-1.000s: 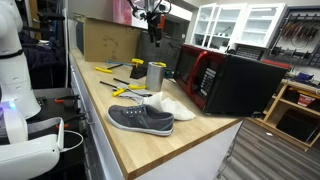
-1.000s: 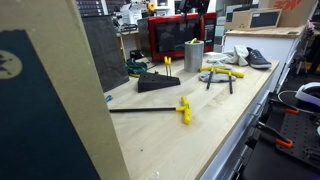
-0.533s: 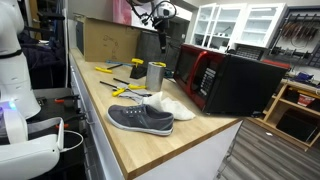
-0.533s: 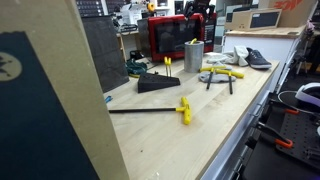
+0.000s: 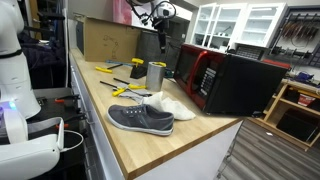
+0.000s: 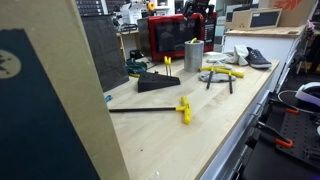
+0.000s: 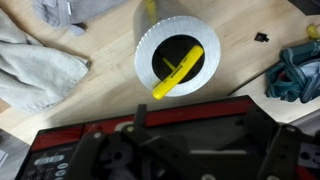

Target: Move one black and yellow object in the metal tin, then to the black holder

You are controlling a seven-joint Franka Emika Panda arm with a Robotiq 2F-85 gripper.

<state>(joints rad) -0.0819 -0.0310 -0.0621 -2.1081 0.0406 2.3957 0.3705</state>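
Note:
The metal tin stands on the wooden bench in front of the red and black microwave; it also shows in an exterior view. In the wrist view I look straight down into the tin, and a yellow-handled black tool leans inside it. My gripper hangs above the tin, open and empty, its dark fingers spread over the microwave's top. The black holder lies on the bench with a yellow-handled tool standing in it.
A grey shoe and a white cloth lie near the tin. Yellow and black T-handle hex keys and a long yellow-handled tool lie on the bench. The microwave and a cardboard box stand behind.
From one second ago to half a second ago my gripper shifted a little toward the microwave above the tin. Since then it has still been moving slowly.

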